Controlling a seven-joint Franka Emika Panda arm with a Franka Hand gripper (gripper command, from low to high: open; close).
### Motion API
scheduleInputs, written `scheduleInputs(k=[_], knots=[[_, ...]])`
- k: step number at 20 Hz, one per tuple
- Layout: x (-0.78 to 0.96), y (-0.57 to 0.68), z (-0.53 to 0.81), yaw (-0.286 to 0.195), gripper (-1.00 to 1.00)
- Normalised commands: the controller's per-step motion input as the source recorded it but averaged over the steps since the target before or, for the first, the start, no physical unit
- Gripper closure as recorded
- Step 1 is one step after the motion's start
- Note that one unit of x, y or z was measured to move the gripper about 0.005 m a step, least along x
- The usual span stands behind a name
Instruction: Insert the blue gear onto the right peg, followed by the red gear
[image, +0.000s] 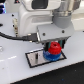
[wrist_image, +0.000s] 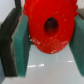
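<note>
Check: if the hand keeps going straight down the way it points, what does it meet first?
Likely the blue gear. The hand points down, gripping the red gear right over it on the grey plate, so the red gear would land first. The gap between the gears is unclear.

- A robotics lab or test bench, by its look.
- 1 white industrial-style arm (image: 37, 17) with a black cable (image: 12, 36) fills the exterior view.
- The plain white worktop (image: 12, 67) carries a grey plate with a black border (image: 34, 58), a purpose-made fixture.
- No household or shop furnishings show.
</note>
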Motion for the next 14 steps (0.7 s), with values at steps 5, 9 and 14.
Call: scheduleInputs(k=[5,9,14], knots=[[0.01,-0.05,0.19,0.000,1.00],[0.11,-0.06,0.14,0.000,1.00],[0.21,-0.11,-0.12,0.000,1.00]])
